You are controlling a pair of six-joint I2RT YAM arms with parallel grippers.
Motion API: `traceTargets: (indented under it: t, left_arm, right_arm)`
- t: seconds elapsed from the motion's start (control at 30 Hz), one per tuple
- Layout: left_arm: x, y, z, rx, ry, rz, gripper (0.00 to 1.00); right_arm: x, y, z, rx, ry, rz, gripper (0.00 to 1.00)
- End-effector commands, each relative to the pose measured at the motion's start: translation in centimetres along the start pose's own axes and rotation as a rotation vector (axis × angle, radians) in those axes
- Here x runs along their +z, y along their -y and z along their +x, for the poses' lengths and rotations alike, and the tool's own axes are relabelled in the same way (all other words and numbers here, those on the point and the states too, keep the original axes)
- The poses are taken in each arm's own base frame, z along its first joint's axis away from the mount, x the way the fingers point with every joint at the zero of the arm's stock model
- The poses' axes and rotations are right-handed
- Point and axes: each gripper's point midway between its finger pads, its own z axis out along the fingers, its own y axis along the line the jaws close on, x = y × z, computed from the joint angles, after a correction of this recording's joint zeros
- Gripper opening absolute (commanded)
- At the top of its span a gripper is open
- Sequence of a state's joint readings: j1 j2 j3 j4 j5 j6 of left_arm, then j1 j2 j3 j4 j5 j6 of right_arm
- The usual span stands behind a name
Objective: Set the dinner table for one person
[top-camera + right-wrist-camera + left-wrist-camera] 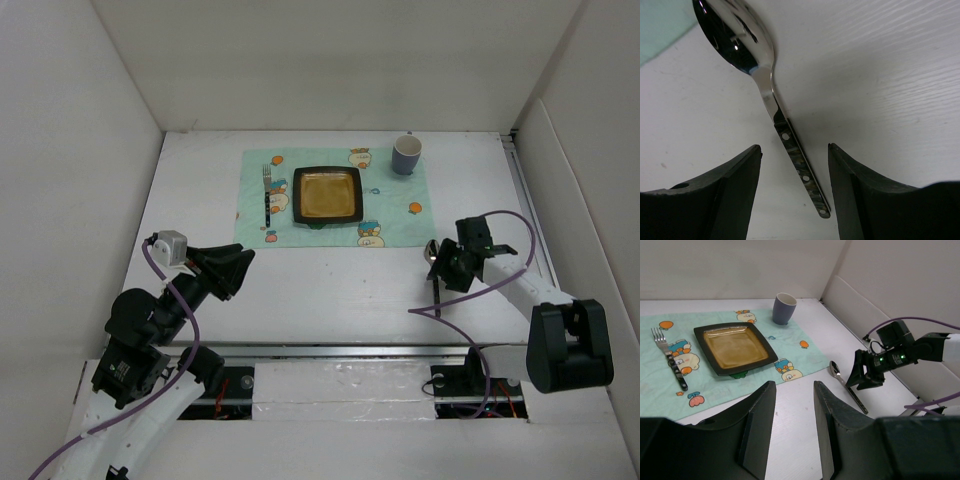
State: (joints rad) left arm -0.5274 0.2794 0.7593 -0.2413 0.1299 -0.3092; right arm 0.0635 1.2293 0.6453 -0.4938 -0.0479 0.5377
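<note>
The white dinner table (330,285) carries a mint-green placemat (395,215) with a dark square plate (327,195), a fork (266,190) left of the plate and a purple cup (406,155) at its far right corner. A spoon (435,285) lies on the bare table right of the placemat. My right gripper (441,265) is open and low over the spoon. In the right wrist view the spoon's handle (799,167) lies between the open fingers of that gripper (795,150), untouched. My left gripper (235,268) is open and empty above bare table, as its wrist view (795,385) shows.
White walls enclose the table on three sides. A metal rail (330,350) runs along the near edge by the arm bases. The left wrist view shows the plate (735,346), fork (671,360), cup (784,309), spoon (845,382) and the right gripper (865,375).
</note>
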Motion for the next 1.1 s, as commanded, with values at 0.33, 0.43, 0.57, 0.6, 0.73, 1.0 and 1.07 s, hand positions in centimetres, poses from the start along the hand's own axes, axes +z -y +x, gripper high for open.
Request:
traceTargets:
  t: [0.33,0.43,0.57,0.6,0.73,1.0,1.07]
  left_arm:
    - [-1.3,0.0,-1.6,0.017,0.079,-0.010,0.33]
    - [-1.6,0.1,-1.7,0.015,0.086,-0.008,0.33]
    - [-1.2,-0.1,-1.5,0.013,0.075,-0.017,0.33]
    - [-1.0,-0.3,-1.2,0.011,0.063,-0.028,0.33]
    - [-0.7,-0.6,-0.9,0.009,0.049,-0.040,0.33]
    - [1.0,-1.6,0.7,0.007,-0.017,-0.085,0.34]
    - [1.3,-1.8,1.2,0.004,-0.040,-0.097,0.35]
  right_arm:
    - [1.9,-1.1,4.1,-0.122,-0.161,0.232,0.20]
    - [1.4,-1.6,5.0,-0.159,-0.183,0.271,0.00]
    - [-1.3,-3.8,2.0,-0.212,-0.029,0.258,0.00]
    - [-3.4,-5.5,-0.3,-0.250,0.068,0.212,0.00]
    - [-5.5,-10.5,-3.8,-0.322,0.157,0.095,0.00]
    - [-0.9,-20.8,-7.4,-0.516,0.196,-0.032,0.00]
    - [-0.2,-23.1,-8.6,-0.528,0.204,-0.094,0.00]
